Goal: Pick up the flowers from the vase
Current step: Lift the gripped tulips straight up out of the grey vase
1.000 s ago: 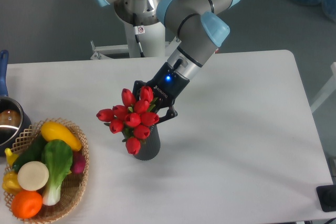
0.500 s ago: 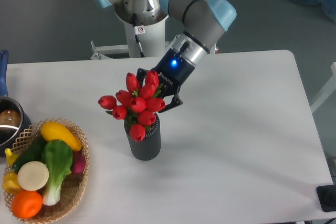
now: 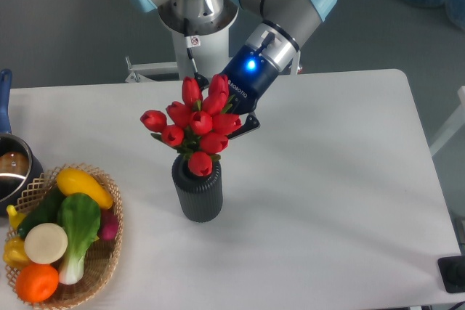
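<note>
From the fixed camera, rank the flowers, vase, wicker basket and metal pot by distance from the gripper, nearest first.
1. flowers: at the gripper, just left of it.
2. vase: below-left, table centre.
3. wicker basket: front left corner.
4. metal pot: left edge.

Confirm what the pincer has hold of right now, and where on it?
The pincer holds the bunch of red tulips, gripping from the right side behind the buds; the exact contact is hidden. The lowest bud is at the mouth of the dark ribbed vase.
</note>
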Available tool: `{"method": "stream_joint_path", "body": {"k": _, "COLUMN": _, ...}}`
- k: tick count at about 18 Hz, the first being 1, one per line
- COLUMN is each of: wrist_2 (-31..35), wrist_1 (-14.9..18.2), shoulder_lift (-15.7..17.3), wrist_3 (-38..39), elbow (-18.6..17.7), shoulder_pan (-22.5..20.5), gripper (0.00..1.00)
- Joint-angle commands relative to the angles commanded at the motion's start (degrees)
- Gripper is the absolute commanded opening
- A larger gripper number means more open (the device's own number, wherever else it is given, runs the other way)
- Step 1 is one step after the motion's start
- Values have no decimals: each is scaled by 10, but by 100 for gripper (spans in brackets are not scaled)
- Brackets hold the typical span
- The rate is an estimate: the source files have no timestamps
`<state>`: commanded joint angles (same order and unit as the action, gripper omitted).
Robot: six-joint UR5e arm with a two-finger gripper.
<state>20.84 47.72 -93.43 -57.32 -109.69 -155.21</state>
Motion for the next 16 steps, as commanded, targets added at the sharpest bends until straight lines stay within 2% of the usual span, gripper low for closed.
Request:
{"method": "stream_joint_path", "body": {"k": 7, "wrist_2": -41, "wrist_1": 1, "shoulder_lift": 13, "wrist_3": 22, "elbow": 3, "shoulder_pan": -22, "gripper": 25}}
{"method": "stream_joint_path", "body": {"k": 13, "wrist_2": -57, "wrist_1": 0, "shoulder_lift": 13, "wrist_3": 60, "elbow": 25, "shoulder_pan": -33, "gripper": 25}}
{"method": "stream_joint_path", "body": {"k": 16, "wrist_2": -92, "wrist_1": 0, "shoulder_lift": 13, "wrist_3": 61, "elbow": 30, "shoulder_pan": -49, "gripper": 25}}
